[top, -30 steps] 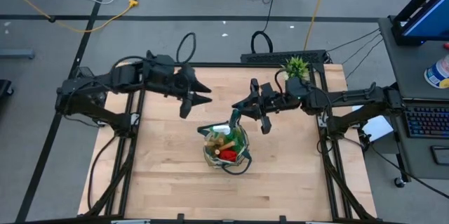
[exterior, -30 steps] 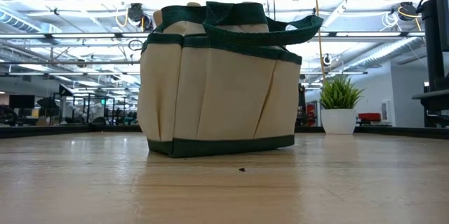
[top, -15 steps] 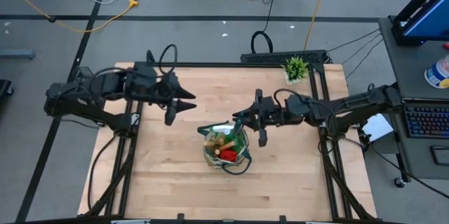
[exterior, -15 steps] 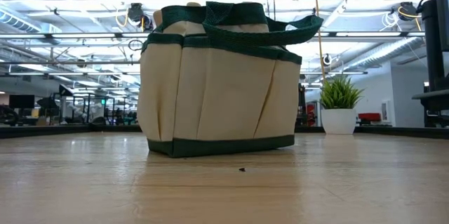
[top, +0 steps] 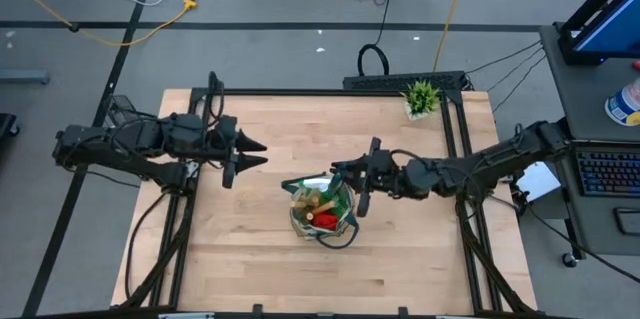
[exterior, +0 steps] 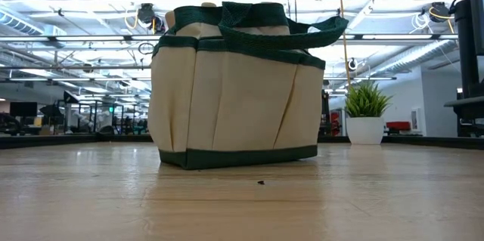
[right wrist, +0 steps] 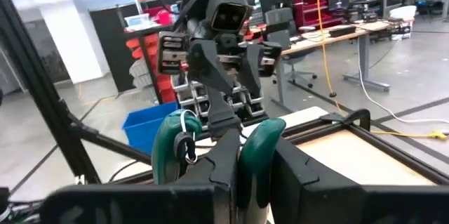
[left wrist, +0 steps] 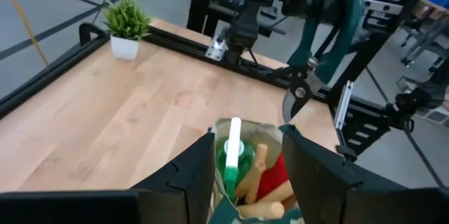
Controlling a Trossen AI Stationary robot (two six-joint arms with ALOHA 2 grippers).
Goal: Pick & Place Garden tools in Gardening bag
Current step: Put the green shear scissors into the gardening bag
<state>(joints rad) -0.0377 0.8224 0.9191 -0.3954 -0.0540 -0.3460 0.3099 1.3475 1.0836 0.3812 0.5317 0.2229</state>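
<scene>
Right tool is clamped on one green handle of the pruning shears, gripping it just above the rim of the gardening bag. From the right wrist view one green grip stands pinched between that arm's dark fingers, the other outside them to the left, and from the left wrist view the shears hang blade-down over the far edge of the bag's mouth, the dark blades close above the opening.

Left tool hangs over the worktop to the left of the bag and apart from it, its fingers spread part way and holding nothing. Its wrist camera looks between those fingers into the bag.

Inside the bag show a green-white item standing upright, wooden handles leaning beside it, and something red toward the near side. The bag stands upright near the middle of the worktop; in the low view its beige walls and dark green trim fill the centre, with a loop handle flopped across the top.

A small potted plant sits at the far right corner of the worktop, well apart from the bag.
</scene>
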